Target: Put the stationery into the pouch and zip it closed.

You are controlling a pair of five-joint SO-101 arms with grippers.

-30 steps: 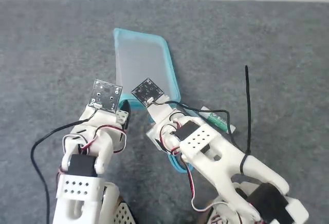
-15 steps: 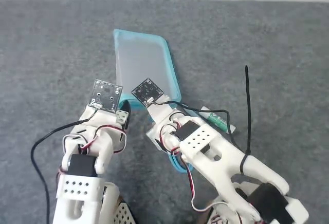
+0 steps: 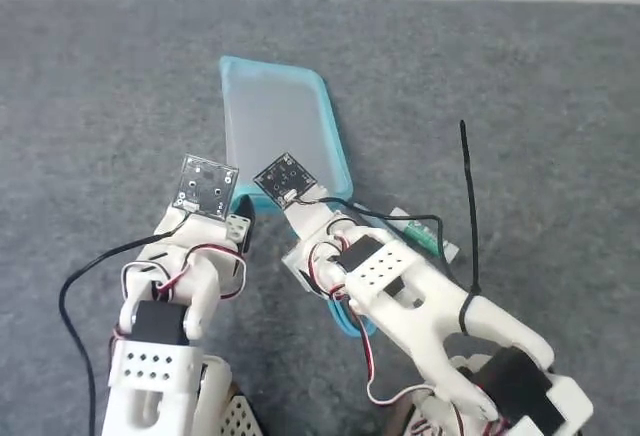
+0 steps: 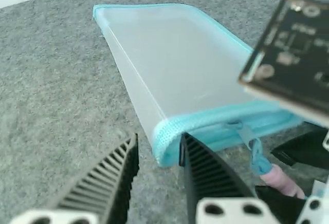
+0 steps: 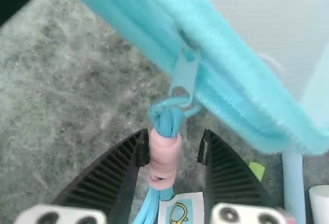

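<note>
Beside the pink zip pull point(image 5: 163, 158), an illegible label point(image 5: 178, 212)

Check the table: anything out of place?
Yes. A green-and-white item lies on the mat beside the pouch, not inside, though the right gripper sits around the zip pull.

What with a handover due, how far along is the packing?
Done: seemingly nothing packed; the pouch looks empty through its clear side. In hand: the left gripper straddles a pouch corner, and the right gripper brackets the pink bead on the zip pull, both open. Left: a green-and-white item lies outside on the table; zipping.
</note>
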